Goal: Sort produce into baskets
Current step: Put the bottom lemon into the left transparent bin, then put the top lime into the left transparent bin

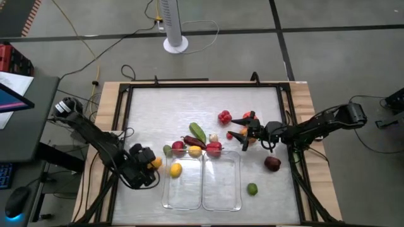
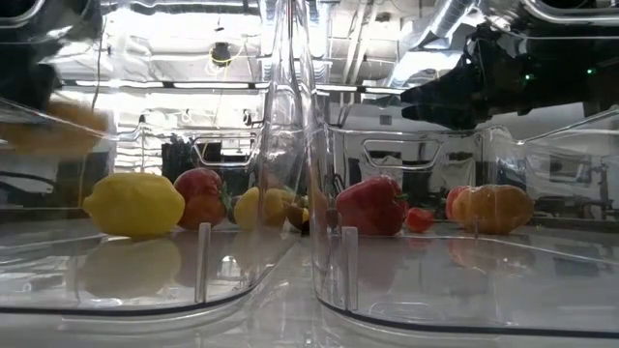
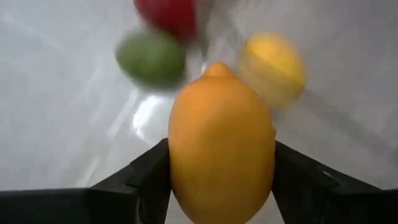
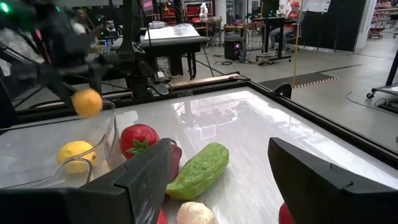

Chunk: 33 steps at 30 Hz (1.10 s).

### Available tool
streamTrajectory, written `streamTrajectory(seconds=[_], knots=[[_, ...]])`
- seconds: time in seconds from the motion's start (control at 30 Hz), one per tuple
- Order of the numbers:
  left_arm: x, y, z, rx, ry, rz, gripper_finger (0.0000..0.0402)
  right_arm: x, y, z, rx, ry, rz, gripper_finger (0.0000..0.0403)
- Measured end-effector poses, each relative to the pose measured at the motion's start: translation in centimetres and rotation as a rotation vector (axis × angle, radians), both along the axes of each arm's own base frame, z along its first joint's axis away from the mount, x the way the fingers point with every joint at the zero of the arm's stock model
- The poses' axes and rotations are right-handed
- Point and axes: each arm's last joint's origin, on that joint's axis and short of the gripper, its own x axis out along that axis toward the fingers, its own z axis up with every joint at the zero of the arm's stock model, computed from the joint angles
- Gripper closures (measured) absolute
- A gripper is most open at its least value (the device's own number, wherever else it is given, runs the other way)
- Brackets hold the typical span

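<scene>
Setting: you are in a robotics lab or workshop. Evidence: bare concrete floor (image 1: 328,57) with loose cables (image 1: 82,63) and a pedestal fan (image 1: 173,25) beyond the tabletop's far edge; work tables (image 4: 174,37) and equipment racks (image 4: 180,11) in the open hall.

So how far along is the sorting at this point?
Early on. Done: one yellow lemon lies in the left basket; the right basket holds nothing. In hand: the left gripper is shut on a lemon beside the left basket. The right gripper hangs open over the pile. Left: the cucumber, red pieces, maroon fruit and lime sit on the table.
</scene>
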Motion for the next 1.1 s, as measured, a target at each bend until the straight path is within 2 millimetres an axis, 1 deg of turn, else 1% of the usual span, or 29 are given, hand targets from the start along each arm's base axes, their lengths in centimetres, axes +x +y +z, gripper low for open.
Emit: streamTrajectory(seconds=[0.17,0.27,0.4,0.47,0.57,0.73,0.87,0.97,1.1], knots=[[1.0,-0.5,3.6,0.033,-0.155,-0.053,0.0187,0.0,0.0,0.0,0.000,0.000,0.000,0.0106],[1.9,-0.9,4.6,0.035,-0.213,-0.079,0.0186,0.0,0.0,0.0,0.000,0.001,0.000,0.0106],[3.6,-1.4,4.2,0.050,-0.258,-0.107,0.0183,0.0,0.0,0.0,0.000,0.001,0.000,0.0106],[4.4,-1.4,3.7,0.067,-0.254,-0.114,0.0175,0.0,0.0,0.0,0.000,0.001,0.000,0.0106],[5.4,-0.9,3.2,0.064,-0.231,-0.132,0.0151,0.0,0.0,0.0,0.000,0.001,0.000,0.0106],[6.3,0.1,3.1,0.022,-0.197,-0.150,0.0109,0.0,0.0,0.0,-0.001,0.001,0.000,0.0106],[5.9,1.0,3.4,0.067,-0.171,-0.166,0.0097,0.0,0.0,0.0,0.000,0.002,0.000,0.0106],[4.9,1.8,4.0,0.145,-0.154,-0.137,0.0096,0.0,0.0,-0.1,-0.001,0.006,0.000,0.0106],[3.4,2.8,4.9,0.196,-0.148,-0.103,0.0096,0.0,0.0,-0.1,-0.001,0.011,0.000,0.0106]])
